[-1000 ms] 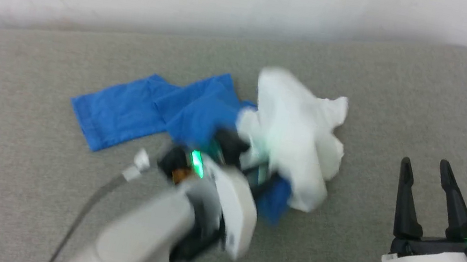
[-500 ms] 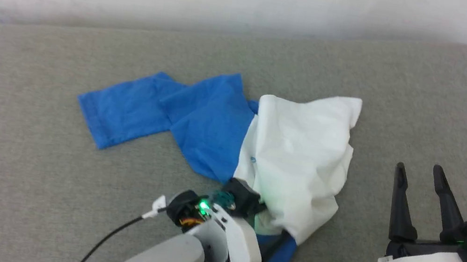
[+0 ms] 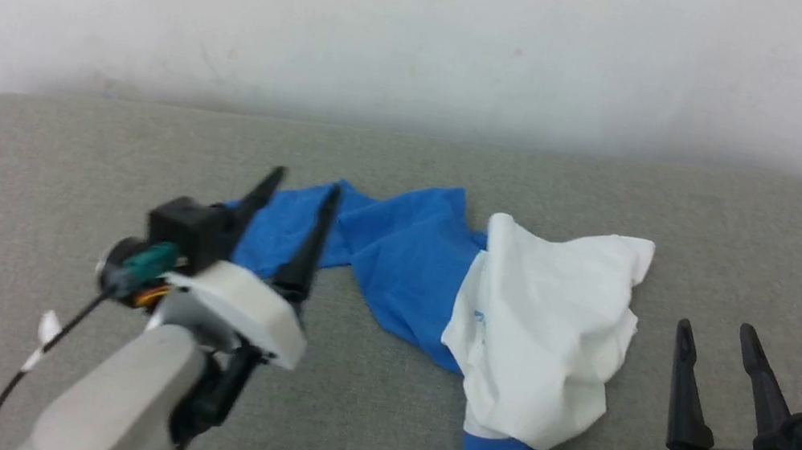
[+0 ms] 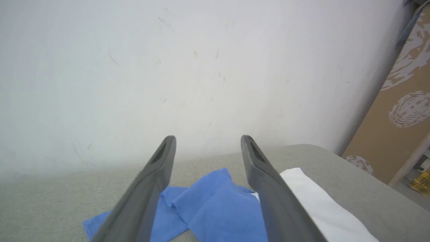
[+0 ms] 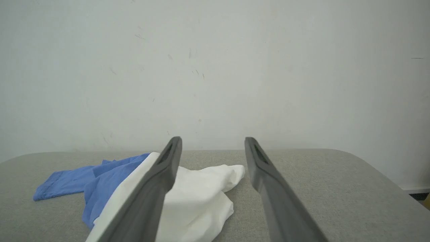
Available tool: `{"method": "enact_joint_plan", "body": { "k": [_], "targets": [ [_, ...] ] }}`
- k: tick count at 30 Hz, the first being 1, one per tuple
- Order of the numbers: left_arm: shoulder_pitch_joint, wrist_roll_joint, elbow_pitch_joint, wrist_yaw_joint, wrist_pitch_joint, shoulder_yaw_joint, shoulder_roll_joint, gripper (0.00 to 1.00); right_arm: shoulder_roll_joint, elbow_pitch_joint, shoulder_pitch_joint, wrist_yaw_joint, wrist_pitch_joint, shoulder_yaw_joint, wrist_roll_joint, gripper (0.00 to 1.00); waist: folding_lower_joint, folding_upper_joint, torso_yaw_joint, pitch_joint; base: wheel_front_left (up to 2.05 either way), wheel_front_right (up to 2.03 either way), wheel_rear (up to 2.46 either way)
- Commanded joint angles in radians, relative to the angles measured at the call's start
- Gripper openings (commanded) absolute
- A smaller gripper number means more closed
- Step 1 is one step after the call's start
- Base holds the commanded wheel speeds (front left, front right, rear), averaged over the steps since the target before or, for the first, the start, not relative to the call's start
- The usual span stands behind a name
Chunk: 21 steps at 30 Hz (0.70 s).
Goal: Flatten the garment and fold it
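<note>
The thin white fabric shirt with bright blue long sleeves (image 3: 543, 347) is lying crumpled in the middle of the grey cloth-covered table (image 3: 366, 431). Its white body is bunching toward the right, and one blue sleeve (image 3: 396, 257) is trailing out to the left. The left gripper (image 3: 305, 181) is pointing its two dark fingers across the left end of that sleeve, jaws spread wide and gripping nothing. The right gripper (image 3: 715, 328) is sitting near the shirt's right side, apart from it, its fingers likewise standing wide and empty. A plain white wall (image 3: 433, 35) is rising behind the table.
</note>
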Motion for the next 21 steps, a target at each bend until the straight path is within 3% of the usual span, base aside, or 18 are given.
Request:
{"method": "enact_joint_plan", "body": {
  "k": [1, 4, 9, 21],
  "targets": [
    [0.052, 0.008, -0.027, 0.024, -0.012, 0.036, 0.022, 1.0, 0.001, -0.006, 0.012, -0.002, -0.005, -0.001, -0.006, 1.0, 0.0002, -0.0001, 0.036, -0.02, 0.0, 0.0, 0.0],
    [0.133, 0.037, -0.084, 0.06, -0.019, 0.098, 0.055, 1.0, 0.001, -0.012, 0.024, -0.002, -0.005, 0.001, -0.008, 1.0, 0.0002, -0.0001, 0.052, -0.017, 0.0, 0.0, 0.0],
    [0.299, 0.104, -0.178, 0.085, -0.02, 0.218, 0.028, 1.0, 0.001, -0.013, 0.035, -0.002, -0.005, 0.005, -0.007, 1.0, 0.0002, -0.0001, 0.076, -0.009, 0.0, 0.0, 0.0],
    [0.476, 0.279, -0.205, -0.006, -0.02, 0.348, -0.119, 1.0, 0.001, -0.005, 0.042, -0.002, -0.005, 0.019, -0.004, 1.0, 0.0002, -0.0001, 0.106, -0.006, 0.0, 0.0, 0.0]
  ]
}}
